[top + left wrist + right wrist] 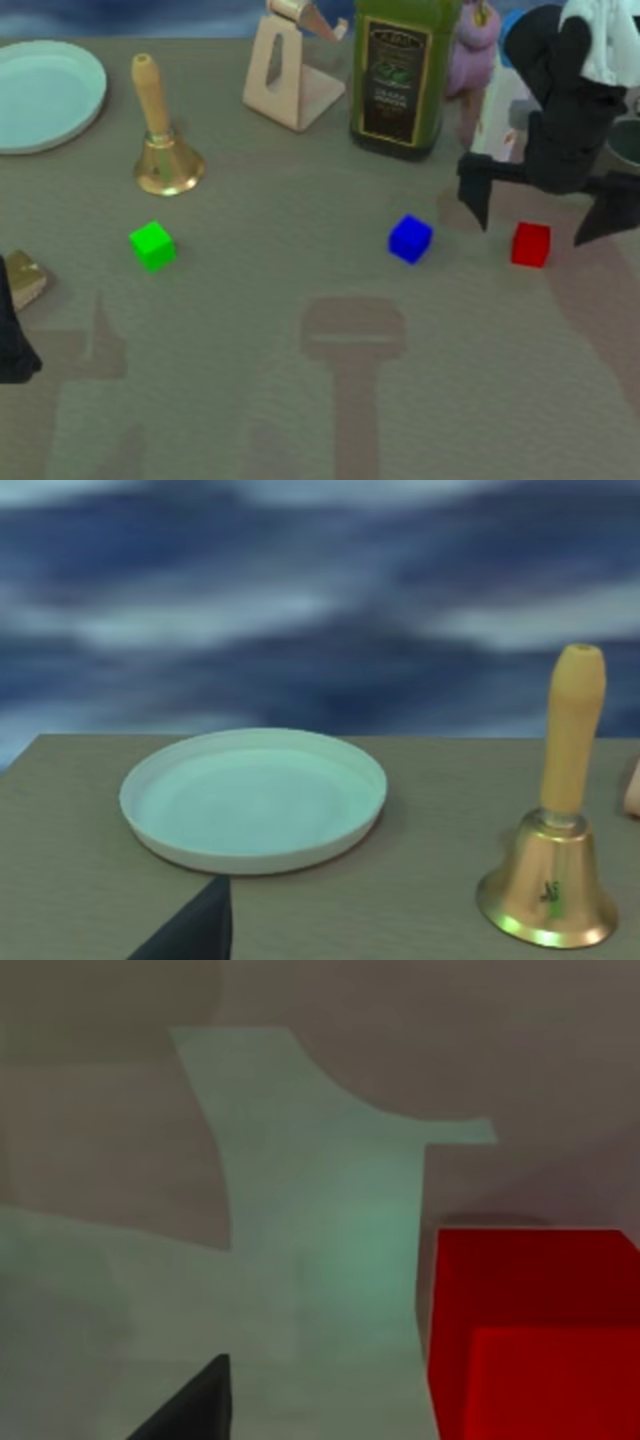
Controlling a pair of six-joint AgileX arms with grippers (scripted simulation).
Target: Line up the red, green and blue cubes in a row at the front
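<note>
The small bright red cube lies on the table near the right edge, about halfway between the back and the front edge, and it rests flat on the brown-grey table top. The small deep blue cube is a little to its left, turned slightly, and the small bright green cube is well apart from both, toward the left edge, so the three are roughly on one line but not yet at the front. The right gripper hangs just over the red cube with its two dark fingers spread wide, one on each side and both clear of it; nothing is held. In the right wrist view the red cube fills one corner, so I judge the gripper is not yet centred on it. To do this step well, the gripper should first move sideways until the cube sits midway between the fingers, then go straight down and close on two flat opposite faces, not on the corners, so the cube does not twist. It should also keep away from the blue cube when it carries the red one forward. The right arm reaches in from the back right corner, bent down over the cube, close to the dark green glass bottle. The left gripper is parked at the left edge, and I cannot tell its fingers; its wrist view looks toward the pale round plate and the brass bell with a wooden handle.
</note>
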